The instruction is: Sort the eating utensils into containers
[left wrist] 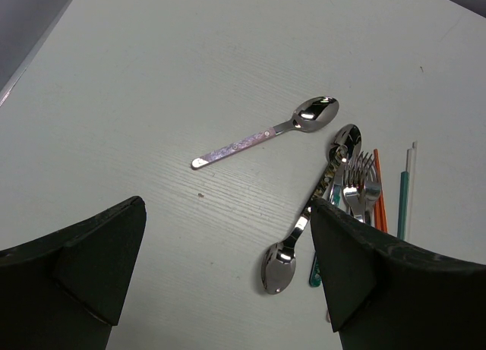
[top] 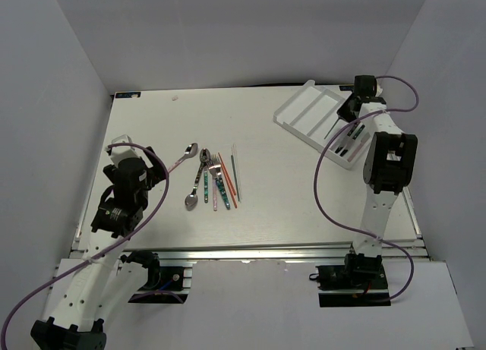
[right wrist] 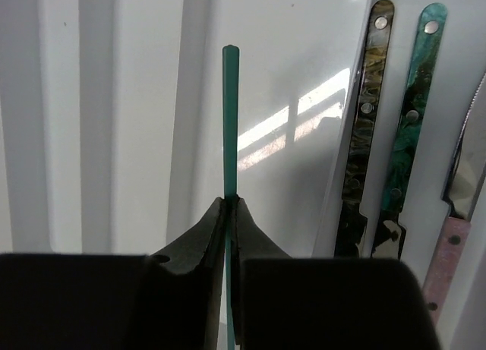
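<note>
My right gripper (right wrist: 230, 202) is shut on a thin teal-green chopstick (right wrist: 230, 122) and holds it over a compartment of the white tray (top: 304, 107) at the far right; the chopstick also shows in the top view (top: 332, 127). Knives with dark, teal and pink handles (right wrist: 402, 137) lie in the neighbouring compartments. My left gripper (left wrist: 228, 266) is open and empty above the table, left of the loose utensils. A pink-handled spoon (left wrist: 266, 134) lies apart. Beside it are spoons, forks (left wrist: 357, 179) and orange and teal chopsticks (left wrist: 380, 190), the same pile as in the top view (top: 213, 179).
White enclosure walls stand around the table. The right arm's purple cable (top: 326, 190) loops over the table right of centre. The tray lies at an angle against the far right corner.
</note>
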`<state>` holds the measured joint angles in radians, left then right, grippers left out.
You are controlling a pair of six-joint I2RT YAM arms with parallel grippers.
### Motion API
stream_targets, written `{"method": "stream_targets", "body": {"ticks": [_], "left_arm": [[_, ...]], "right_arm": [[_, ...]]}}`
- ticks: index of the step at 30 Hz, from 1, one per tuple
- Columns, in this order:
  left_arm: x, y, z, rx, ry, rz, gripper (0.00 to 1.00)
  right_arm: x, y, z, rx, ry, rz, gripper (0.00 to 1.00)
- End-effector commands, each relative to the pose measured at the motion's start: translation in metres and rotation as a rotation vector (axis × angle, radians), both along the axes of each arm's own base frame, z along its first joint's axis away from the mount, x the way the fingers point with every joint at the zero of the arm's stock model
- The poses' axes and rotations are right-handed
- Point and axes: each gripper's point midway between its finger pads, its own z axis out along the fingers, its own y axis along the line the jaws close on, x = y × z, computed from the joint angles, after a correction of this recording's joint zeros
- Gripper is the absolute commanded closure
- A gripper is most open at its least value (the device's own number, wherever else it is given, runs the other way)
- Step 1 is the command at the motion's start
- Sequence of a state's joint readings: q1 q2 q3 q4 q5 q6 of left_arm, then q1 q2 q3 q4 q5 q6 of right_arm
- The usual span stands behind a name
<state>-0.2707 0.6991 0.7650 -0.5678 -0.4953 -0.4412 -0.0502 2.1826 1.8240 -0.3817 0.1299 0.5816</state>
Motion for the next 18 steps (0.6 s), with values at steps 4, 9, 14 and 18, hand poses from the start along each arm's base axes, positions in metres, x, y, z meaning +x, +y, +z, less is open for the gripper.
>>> {"method": "stream_targets", "body": {"ticks": [4,9,14,18], "left_arm": [[0.002,-0.003,-0.002,0.004,0.004,-0.019,0.02],[0.001,-0.003,-0.001,0.003,0.002,-0.017,0.02],[0.000,-0.002,-0.001,0.004,0.000,-0.014,0.02],[0.000,0.000,-0.001,0.008,0.002,-0.004,0.02]], "right_arm": [[0.012,0.013,0.020,0.058,-0.063,0.016,0.55],[0.013,0.014,0.049,0.054,-0.106,0.021,0.50],[-0.009,0.042,0.078,0.014,-0.134,0.118,0.50],[-0.056,0.123,0.062,-0.108,-0.059,0.358,0.50]]}}
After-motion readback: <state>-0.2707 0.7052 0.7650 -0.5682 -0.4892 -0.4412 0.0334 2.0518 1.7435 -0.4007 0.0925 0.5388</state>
